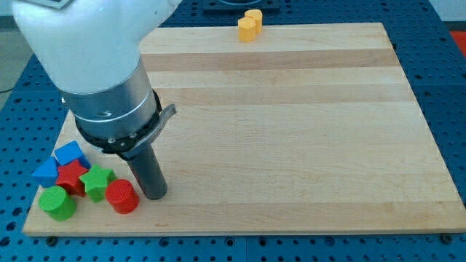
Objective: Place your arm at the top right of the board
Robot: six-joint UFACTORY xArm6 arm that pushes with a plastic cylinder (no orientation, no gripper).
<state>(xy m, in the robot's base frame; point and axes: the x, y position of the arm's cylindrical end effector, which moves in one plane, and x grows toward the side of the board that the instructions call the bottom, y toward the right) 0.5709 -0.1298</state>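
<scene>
No pincer fitted, so state n/a; my tip [154, 195] sat at board [291, 145] bottom left, just beside red cylinder [122, 196], w/ goal top-right corner well apart and bare; judged nothing to grip, rigid rod should slide freely on smooth wood.

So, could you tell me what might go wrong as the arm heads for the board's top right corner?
My tip sits right beside the red cylinder, so a sloppy start could nudge it or the green star. Sweeping along the view's top could knock the yellow block off the board edge.
</scene>
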